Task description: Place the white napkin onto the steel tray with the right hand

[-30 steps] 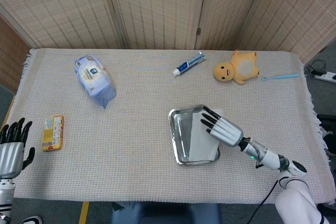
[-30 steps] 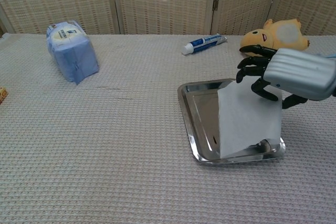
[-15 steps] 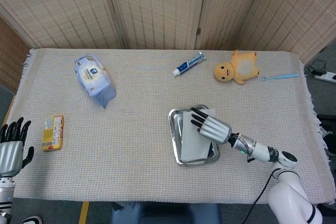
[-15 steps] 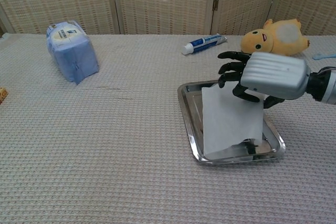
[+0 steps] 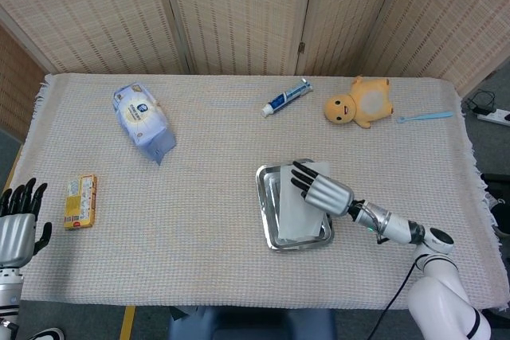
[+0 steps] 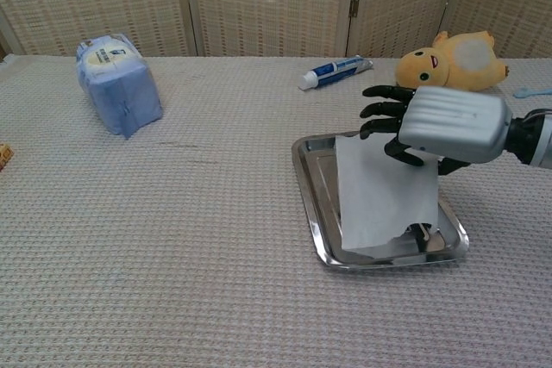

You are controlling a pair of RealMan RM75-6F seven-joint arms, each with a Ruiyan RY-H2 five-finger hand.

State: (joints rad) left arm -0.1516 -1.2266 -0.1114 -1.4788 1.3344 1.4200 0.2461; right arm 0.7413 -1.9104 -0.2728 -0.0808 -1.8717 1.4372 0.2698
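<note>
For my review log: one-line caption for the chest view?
Right hand holds the white napkin hanging over the steel tray, not yet released.

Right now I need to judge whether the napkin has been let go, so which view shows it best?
The chest view: the white napkin hangs from the right hand, its lower edge down in the steel tray. The head view looks down at a slant, showing only a pale sheet over the tray, partly hidden by the hand.

- You get bright, even light in both views, with soft, faint shadows.
- Your steel tray (image 6: 311, 191) shows dull reflections, no harsh glare.
- Both pictures stay sharp; the head view bends slightly at its edges.
</note>
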